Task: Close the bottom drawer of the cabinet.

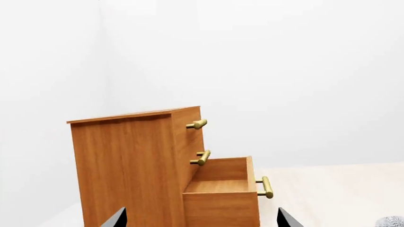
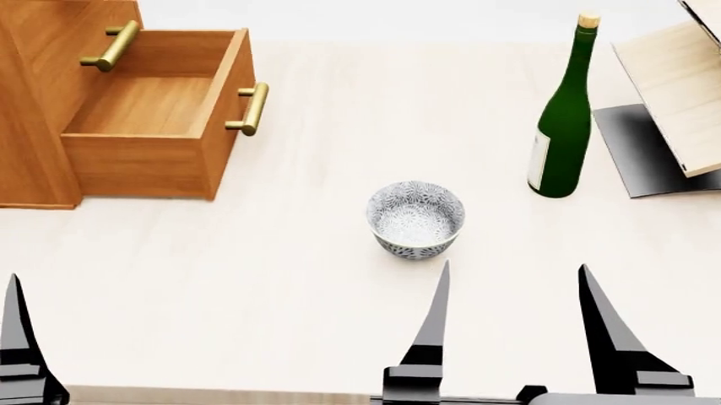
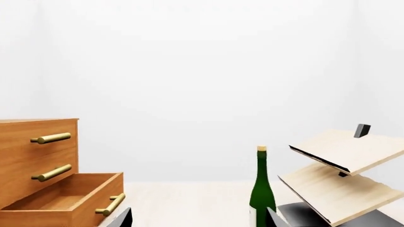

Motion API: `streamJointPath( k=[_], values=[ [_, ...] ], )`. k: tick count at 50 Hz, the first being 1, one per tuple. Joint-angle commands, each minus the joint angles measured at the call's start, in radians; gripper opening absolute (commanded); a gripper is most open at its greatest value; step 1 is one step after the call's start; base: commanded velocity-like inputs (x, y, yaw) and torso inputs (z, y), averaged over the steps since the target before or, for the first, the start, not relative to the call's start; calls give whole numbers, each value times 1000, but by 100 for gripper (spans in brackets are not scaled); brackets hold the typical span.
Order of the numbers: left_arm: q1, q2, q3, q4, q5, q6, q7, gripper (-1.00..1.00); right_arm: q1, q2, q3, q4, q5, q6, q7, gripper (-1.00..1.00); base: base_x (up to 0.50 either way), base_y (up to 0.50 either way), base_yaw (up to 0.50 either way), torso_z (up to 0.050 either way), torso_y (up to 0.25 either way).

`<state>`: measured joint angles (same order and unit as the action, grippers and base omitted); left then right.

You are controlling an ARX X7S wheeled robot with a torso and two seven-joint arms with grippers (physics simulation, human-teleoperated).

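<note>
The orange-brown cabinet (image 2: 46, 51) stands at the table's far left, and also shows in the left wrist view (image 1: 126, 161) and the right wrist view (image 3: 31, 142). Its bottom drawer (image 2: 152, 126) is pulled out and empty, with a brass bar handle (image 2: 253, 108) on its front; it also shows in the left wrist view (image 1: 221, 189) and the right wrist view (image 3: 69, 198). My left gripper (image 1: 200, 220) is open and empty, well short of the cabinet. My right gripper (image 2: 512, 291) is open and empty, near the table's front edge.
A patterned blue-white bowl (image 2: 416, 218) sits mid-table ahead of the right gripper. A green bottle (image 2: 562, 118) stands at the right, next to a pale wooden slanted rack (image 2: 676, 84) on a dark base. The two upper drawers are shut.
</note>
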<state>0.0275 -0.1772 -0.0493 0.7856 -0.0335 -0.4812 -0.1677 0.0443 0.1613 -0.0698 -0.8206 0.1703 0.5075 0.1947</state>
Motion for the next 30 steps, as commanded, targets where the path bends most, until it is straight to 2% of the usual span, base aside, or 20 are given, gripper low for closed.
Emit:
streamJointPath(
  k=[1,30],
  values=[
    [2,-11,1,11,1,-2,-12,100,-6,12,-9,10,4,-18,5,100,0,500,0,0,0],
    [15,-29,25,2,7,13,-37,100,-16,31,2,15,34,-31,28,100,0,500,0,0,0]
  ],
)
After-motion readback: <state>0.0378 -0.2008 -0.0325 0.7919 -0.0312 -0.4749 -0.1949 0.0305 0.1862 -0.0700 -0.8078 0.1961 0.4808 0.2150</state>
